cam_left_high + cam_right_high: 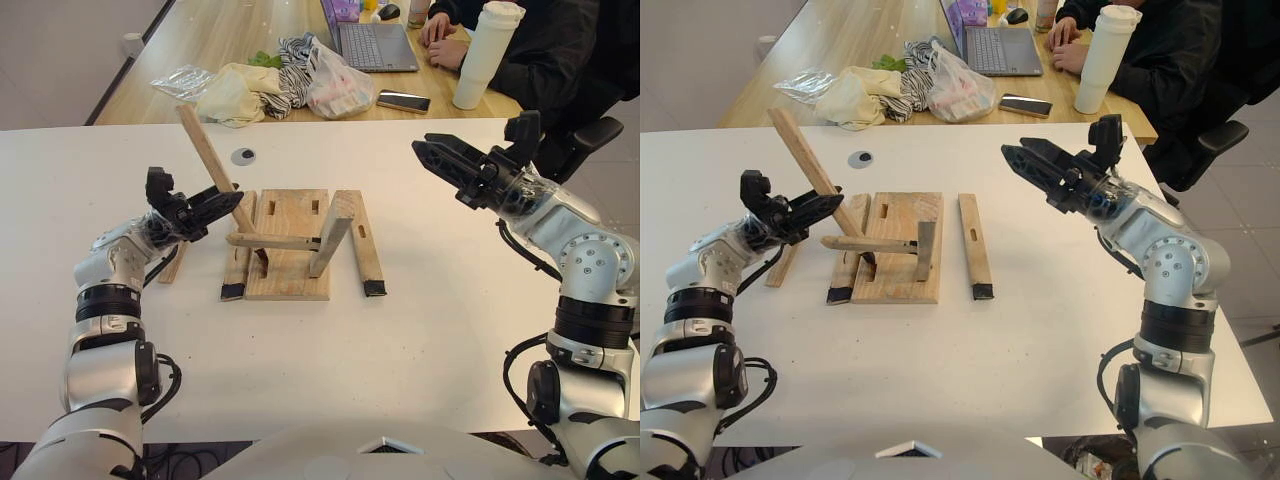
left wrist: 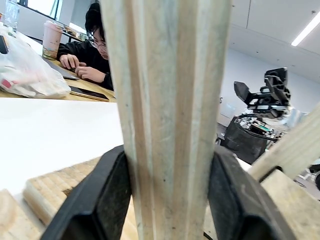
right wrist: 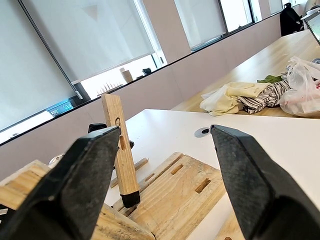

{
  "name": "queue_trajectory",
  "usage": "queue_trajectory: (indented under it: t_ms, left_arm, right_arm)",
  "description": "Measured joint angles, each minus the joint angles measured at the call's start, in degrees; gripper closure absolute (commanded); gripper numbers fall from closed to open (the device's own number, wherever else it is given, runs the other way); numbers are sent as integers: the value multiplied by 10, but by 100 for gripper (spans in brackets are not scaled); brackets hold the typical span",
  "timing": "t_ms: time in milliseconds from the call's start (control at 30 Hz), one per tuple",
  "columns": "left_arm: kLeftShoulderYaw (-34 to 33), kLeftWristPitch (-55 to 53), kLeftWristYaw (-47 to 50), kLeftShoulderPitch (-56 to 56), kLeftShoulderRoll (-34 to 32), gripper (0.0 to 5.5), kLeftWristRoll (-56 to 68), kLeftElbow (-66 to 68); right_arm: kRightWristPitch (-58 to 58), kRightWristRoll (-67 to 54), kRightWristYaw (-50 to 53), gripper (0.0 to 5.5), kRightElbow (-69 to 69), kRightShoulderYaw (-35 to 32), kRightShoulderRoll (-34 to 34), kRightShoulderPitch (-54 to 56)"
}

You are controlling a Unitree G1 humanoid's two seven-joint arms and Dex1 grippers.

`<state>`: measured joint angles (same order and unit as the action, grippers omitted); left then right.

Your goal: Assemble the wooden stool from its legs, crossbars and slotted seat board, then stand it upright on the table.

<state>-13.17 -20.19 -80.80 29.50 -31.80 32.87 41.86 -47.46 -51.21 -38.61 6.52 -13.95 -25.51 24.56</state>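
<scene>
My left hand point(image 1: 222, 210) is closed on a leg point(image 1: 205, 150), with one finger clamped on each side of it, around the middle of its length. My right hand point(image 1: 425, 155) is wide open and holds nothing. It hovers above the desk point(image 1: 400, 350), well apart to the far right of the parts.

The seat board point(image 1: 290, 275) lies flat at centre. The held leg's long axis is tilted: the lower end meets the board's left edge and the top leans far and left. I cannot tell if that end is seated in a slot. A crossbar point(image 1: 275, 241) runs left to right from beside the held leg to a second leg point(image 1: 333, 232), which stands tilted on the board. A third leg point(image 1: 366, 245) lies flat just right of the board.

In my judgement the next move requires bringing the held leg to the crossbar. The left hand is nearer.
</scene>
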Motion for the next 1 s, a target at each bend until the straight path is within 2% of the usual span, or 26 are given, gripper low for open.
queue_trajectory:
  t_ms: [167,367,600,767,1000]
  left_arm:
    - [1,-19,-4,-7,0,350,-1,-18]
    - [22,81,-28,-12,-4,350,-23,13]
    - [54,136,-93,-30,-87,350,-43,41]
    - [66,147,-100,-60,-101,350,-46,9]
    - [92,278,-111,-78,-112,350,-48,-36]
  right_arm:
    - [0,5,0,221,1,10,1,-3]
    - [0,6,2,221,-1,10,1,-3]
    - [1,6,18,221,-2,6,2,-10]
    - [5,7,30,221,-1,6,4,-15]
    - [6,6,35,221,-1,6,3,-19]
